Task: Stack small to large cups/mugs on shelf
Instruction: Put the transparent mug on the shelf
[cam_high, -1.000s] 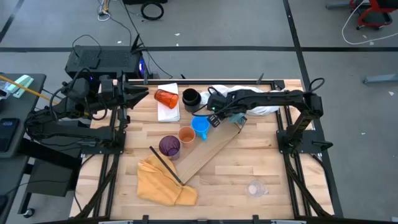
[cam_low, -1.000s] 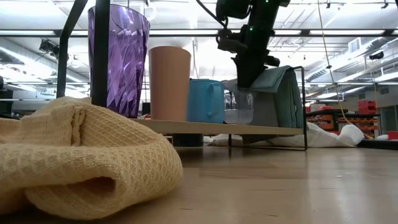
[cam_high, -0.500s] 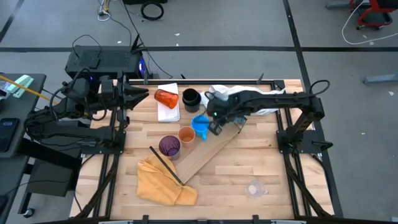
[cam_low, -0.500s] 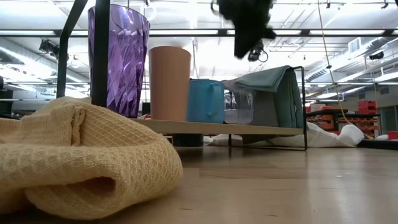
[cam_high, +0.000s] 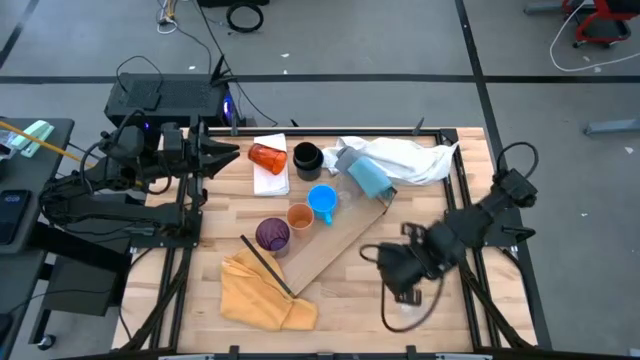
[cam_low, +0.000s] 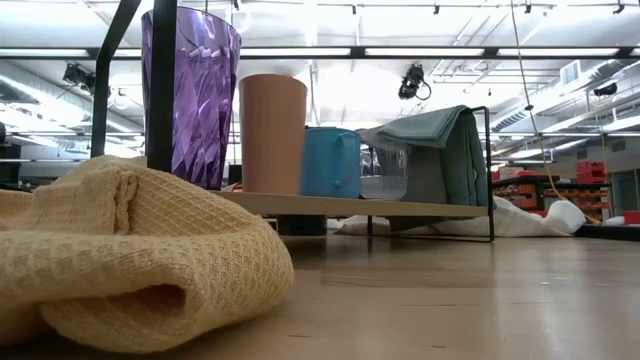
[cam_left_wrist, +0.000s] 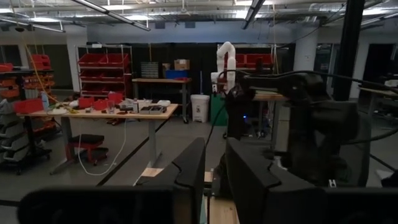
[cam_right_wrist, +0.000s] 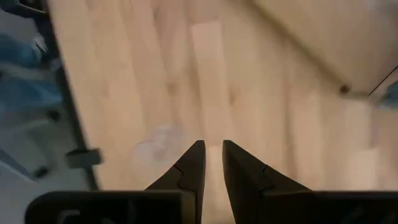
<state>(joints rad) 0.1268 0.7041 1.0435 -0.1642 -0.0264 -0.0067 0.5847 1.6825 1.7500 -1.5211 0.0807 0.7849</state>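
- High view is showing the right tool (cam_high: 400, 283), fingers narrowly apart and gripping nothing, hanging beside the clear cup (cam_high: 410, 302) near the worktop's (cam_high: 345, 285) front edge.
- Purple cup (cam_high: 272, 234), orange cup (cam_high: 300, 216) and blue mug (cam_high: 322, 200) are standing on the shelf (cam_high: 335, 245).
- That narrow gap is too high to topple the clear cup.
- Left tool (cam_left_wrist: 211, 180), fingers narrow too, is waiting far left.

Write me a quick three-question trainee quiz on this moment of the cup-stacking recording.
1. Multiple choice: which cup on the shelf stands nearest the yellow towel?
A. purple cup
B. orange cup
C. blue mug
2. True or false: the red-orange tumbler rests on the white pad.
3. Short answer: which arm's gripper is out over the tabletop?

Key
1. A
2. True
3. The right gripper; the left arm waits at the table's left edge.
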